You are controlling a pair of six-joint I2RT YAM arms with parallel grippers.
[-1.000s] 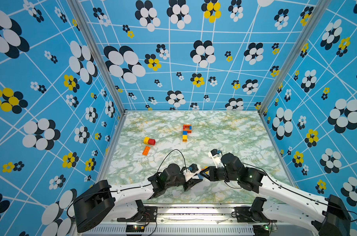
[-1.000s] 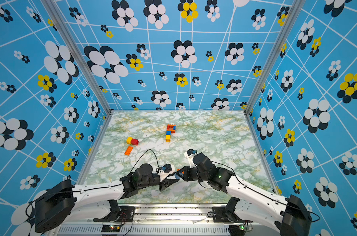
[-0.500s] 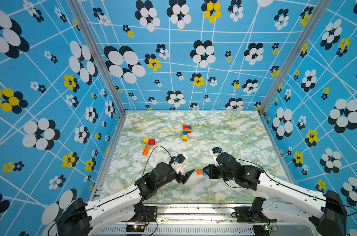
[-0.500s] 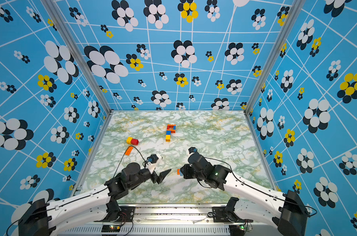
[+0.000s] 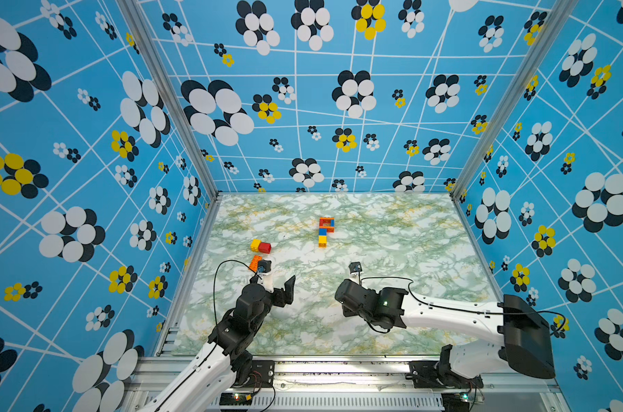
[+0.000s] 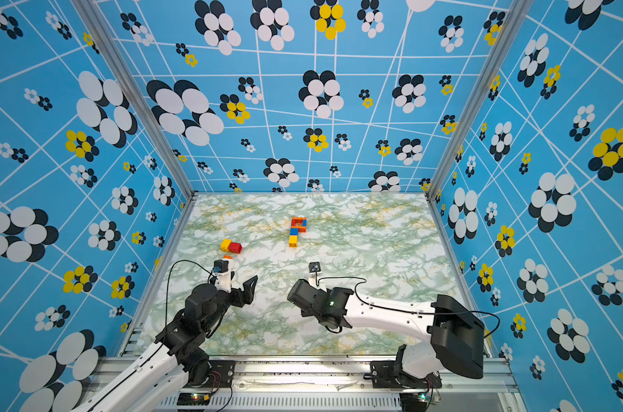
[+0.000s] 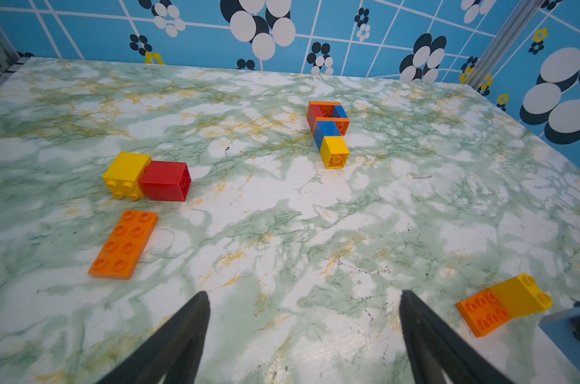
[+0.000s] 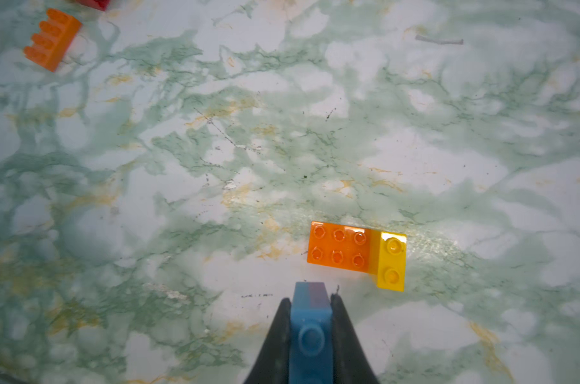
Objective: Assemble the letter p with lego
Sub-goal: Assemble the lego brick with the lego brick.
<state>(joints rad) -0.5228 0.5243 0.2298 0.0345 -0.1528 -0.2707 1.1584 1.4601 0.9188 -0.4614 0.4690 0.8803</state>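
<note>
**A:** What has the right gripper [image 8: 311, 299] got?

**B:** It is pinched tight on a pale blue studded plastic brick [image 8: 310, 335], which pokes out past its tips. Just beyond those tips, on the green-veined marble-look tabletop [image 5: 392, 232], lies a flat orange studded plate with a yellow brick clipped on one end [image 8: 340, 247]. Whether the blue brick touches it, I cannot tell.

**A:** And the left gripper [image 7: 303, 294]?

**B:** Spread wide and empty, well up over bare table. That clipped plate sits off to its right, between the two grippers.

**A:** Where is the letter?

**B:** The cluster of orange, red, blue and yellow bricks [image 5: 325, 231] lies well ahead of both grippers, and its loop and stem already read as a P. Ahead of the left gripper, to its left, a loose yellow cube brick [image 7: 127, 173] touches a loose red cube brick [image 7: 165, 181]. A long flat orange plate [image 7: 124, 244] lies nearer.

**A:** So which step is this?

**B:** I'd judge an extra piece is being built. The blue brick wants squaring over the orange studs and pressing straight down. The left gripper could steady the plate so it doesn't skid.
</note>
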